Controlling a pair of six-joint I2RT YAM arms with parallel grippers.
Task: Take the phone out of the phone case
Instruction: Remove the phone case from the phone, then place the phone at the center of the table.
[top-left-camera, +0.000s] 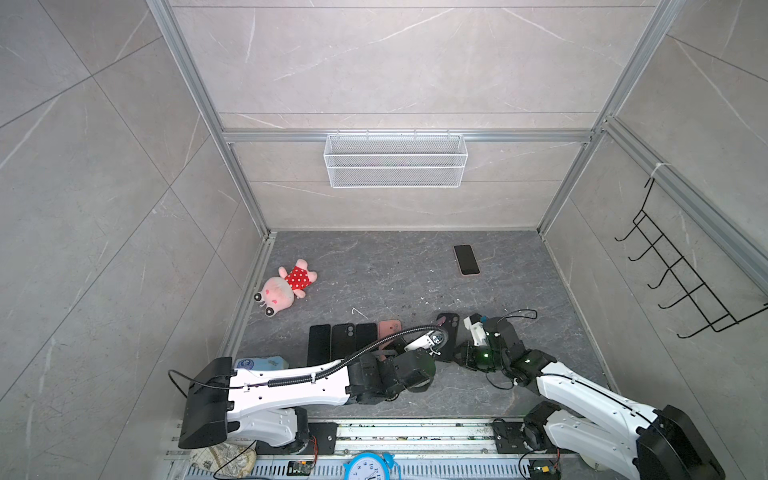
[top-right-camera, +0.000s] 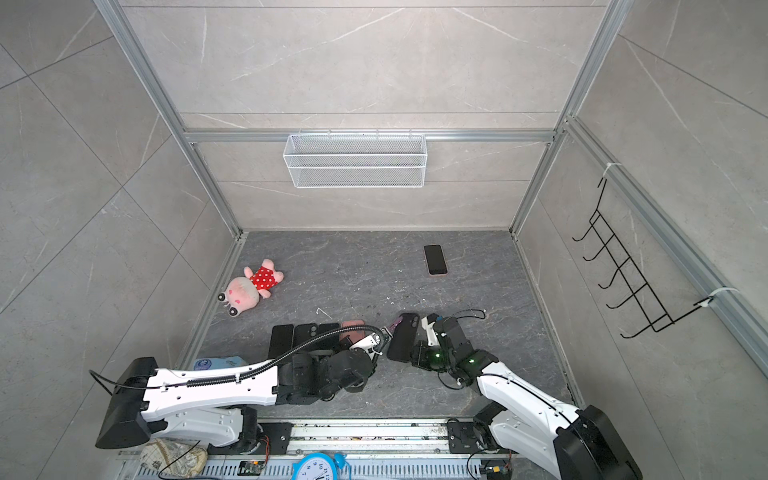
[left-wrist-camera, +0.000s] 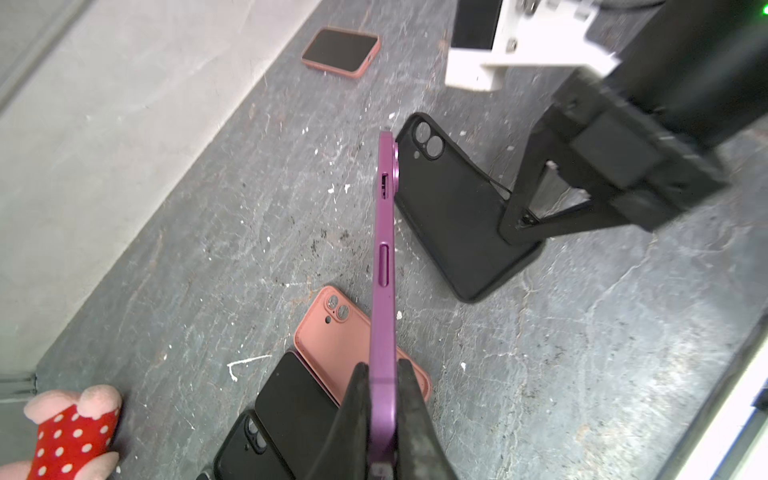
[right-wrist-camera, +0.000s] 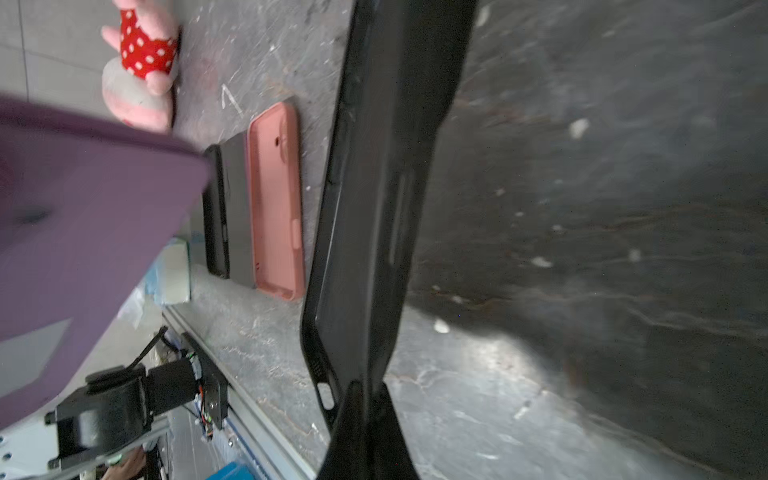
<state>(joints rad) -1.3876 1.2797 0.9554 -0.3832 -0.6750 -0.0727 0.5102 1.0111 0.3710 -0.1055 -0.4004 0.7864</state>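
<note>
From my station, the left end effector is pressed tight on the lower end of the purple phone, one finger on each flat face, so its wrist view shows the phone edge-on with the side button and camera bump visible. The right end effector is pinched shut on one end of the black phone case, which looks slightly bowed along its length. In the left wrist view the case shows its back with the two camera cut-outs.

The phone is out of the case and sits just beside it (I can't tell whether their edges touch). In a top view the phone peeks out on the left-arm side of the case, near the front of the counter between the two arms.

Flat on the counter nearby are a pink case and a row of dark phones or cases. A plush toy lies toward the left wall, and another phone lies farther back.
</note>
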